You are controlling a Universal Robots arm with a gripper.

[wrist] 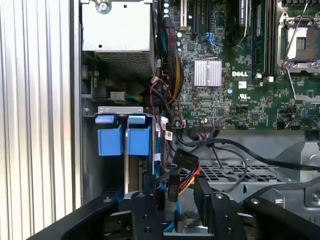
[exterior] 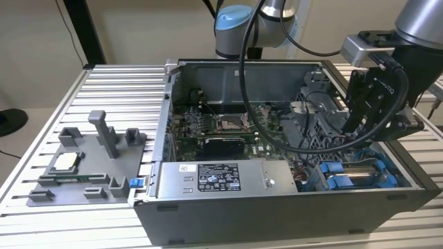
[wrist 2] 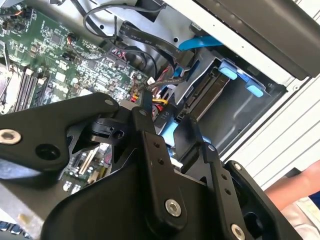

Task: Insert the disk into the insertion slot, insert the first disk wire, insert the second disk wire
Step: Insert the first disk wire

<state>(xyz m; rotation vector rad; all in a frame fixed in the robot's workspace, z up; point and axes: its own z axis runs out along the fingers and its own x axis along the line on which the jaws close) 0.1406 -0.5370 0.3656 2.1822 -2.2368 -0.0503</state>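
The first wrist view puts the gripper [wrist: 175, 200] at a black plug [wrist: 183, 165] (its grip, we cannot tell). The exterior view sets it above the slot [exterior: 356, 176].

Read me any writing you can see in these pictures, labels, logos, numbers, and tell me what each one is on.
No text is quoted here.
On the power supply label: black-and-white print, too small to read.
On the motherboard: a white maker's mark, left unquoted, and tiny component lettering, too small to read.
On the black housing at the arm's wrist: white lettering, too blurred to read.
On the white wire tags: print too small to read.
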